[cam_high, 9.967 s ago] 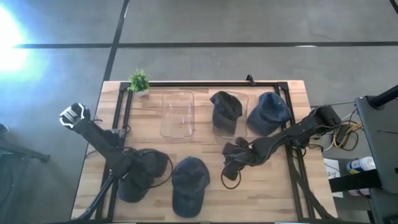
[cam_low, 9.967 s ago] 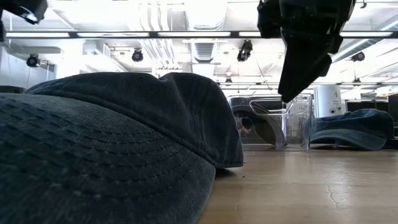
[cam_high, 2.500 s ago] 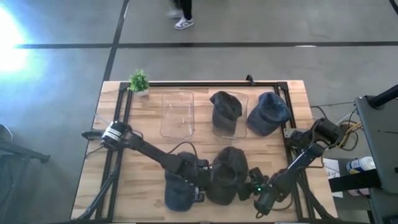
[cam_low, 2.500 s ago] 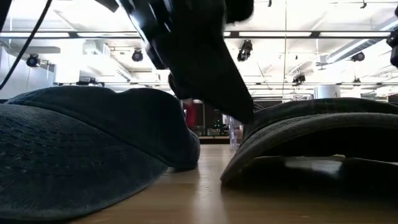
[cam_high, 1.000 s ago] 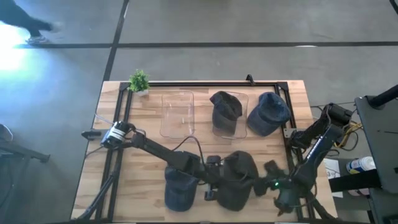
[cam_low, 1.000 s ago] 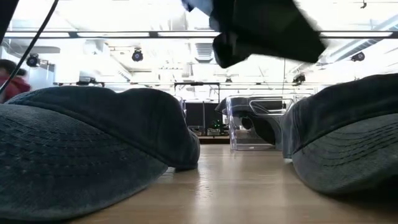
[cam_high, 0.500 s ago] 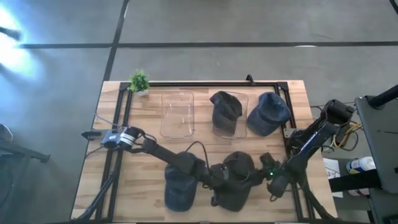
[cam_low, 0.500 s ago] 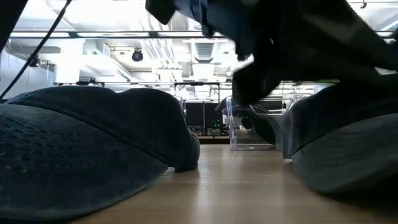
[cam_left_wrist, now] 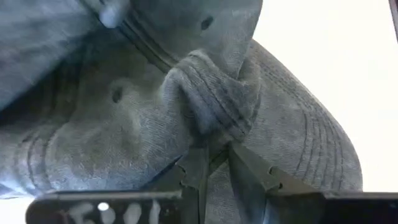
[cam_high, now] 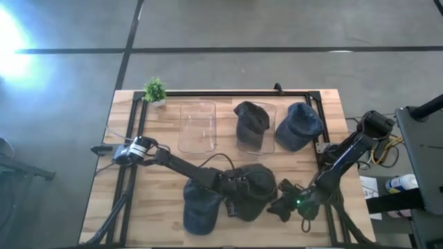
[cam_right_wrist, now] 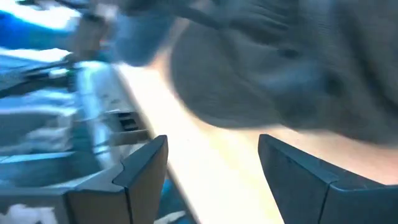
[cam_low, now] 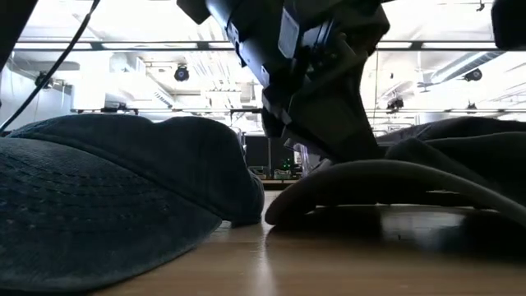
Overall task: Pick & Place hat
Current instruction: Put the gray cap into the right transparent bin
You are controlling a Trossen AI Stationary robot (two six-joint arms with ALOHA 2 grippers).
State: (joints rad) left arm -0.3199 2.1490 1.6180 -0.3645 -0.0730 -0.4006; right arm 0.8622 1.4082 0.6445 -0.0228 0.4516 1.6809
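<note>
A dark grey hat [cam_high: 255,188] lies at the table's near middle, with my left gripper [cam_high: 232,196] shut on it at its left side. In the low view its curved brim [cam_low: 370,185] sits low over the wood. A blue denim hat [cam_high: 199,211] rests just left of it, crown up. My right gripper [cam_high: 284,206] stands open just right of the dark hat, touching nothing; its wrist view shows the hat [cam_right_wrist: 261,74] ahead of the spread fingers. My left gripper pinches a bunched fold of the hat's cloth [cam_left_wrist: 212,134] between its two fingers [cam_left_wrist: 249,173], several layers gathered. It comes from the table's left, slanting down. The hat stays low, its brim edge [cam_low: 275,215] down by the table.
At the back stand an empty clear bin [cam_high: 197,126], a clear bin holding a dark hat [cam_high: 250,124], and a blue hat [cam_high: 299,126] beside it. A small plant [cam_high: 154,90] is at the far left corner. A black frame [cam_high: 325,159] runs along the table's sides.
My left gripper has drawn the dark hat from the table's left side to its near middle, and the hat has turned, so its brim now shows low in the low view. My right gripper has moved a little right and toward the table's near side.
</note>
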